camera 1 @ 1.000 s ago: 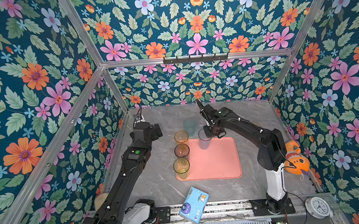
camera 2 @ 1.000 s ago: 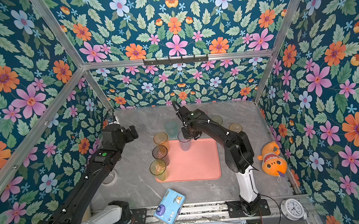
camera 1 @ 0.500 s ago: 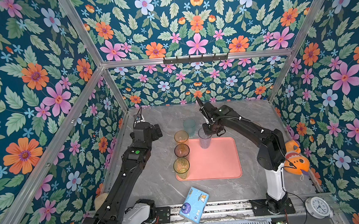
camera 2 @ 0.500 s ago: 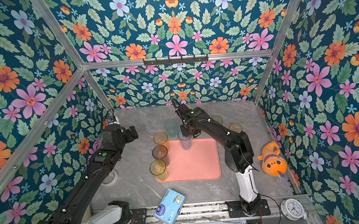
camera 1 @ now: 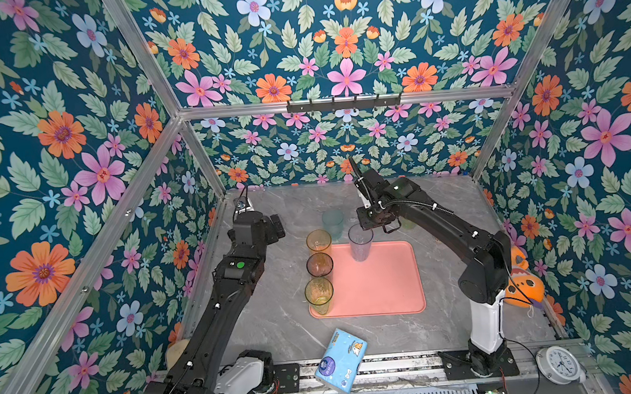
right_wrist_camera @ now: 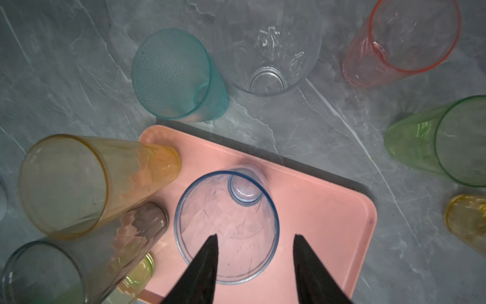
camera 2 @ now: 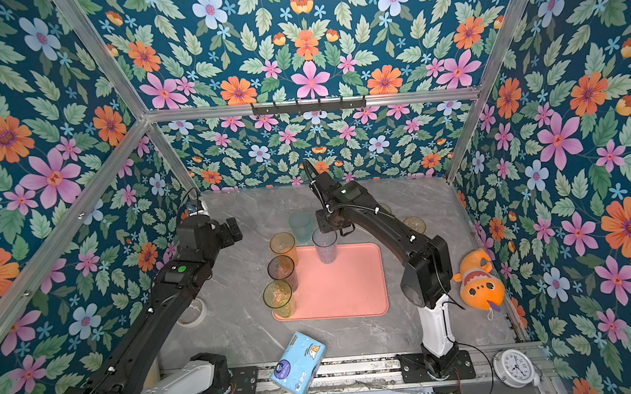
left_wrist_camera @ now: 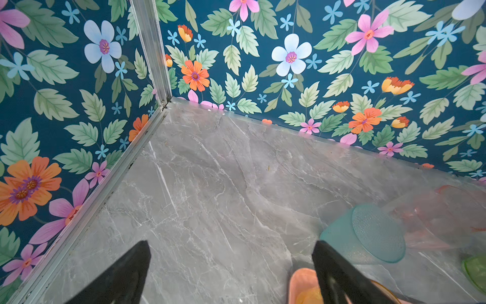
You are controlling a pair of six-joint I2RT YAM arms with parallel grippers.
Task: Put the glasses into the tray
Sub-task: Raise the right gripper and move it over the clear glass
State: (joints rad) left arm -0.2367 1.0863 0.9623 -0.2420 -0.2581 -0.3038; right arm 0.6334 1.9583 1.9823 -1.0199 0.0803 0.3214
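The salmon-pink tray lies mid-table. Along its left edge stand three glasses: amber, grey and yellow. A blue-rimmed glass stands upright at the tray's back edge. Above its rim hangs my right gripper, open, with one finger over the mouth and one outside, touching nothing. Off the tray stand teal, clear, pink, green and yellow glasses. My left gripper is open and empty over bare table.
A blue tissue pack lies at the table's front edge. An orange plush toy leans on the right wall, with a white clock at the front right. A white ring sits under the left arm. Flowered walls enclose three sides.
My right gripper's jaws have spread apart and let go of the blue-rimmed glass, which now stands on the tray. The left arm has not moved.
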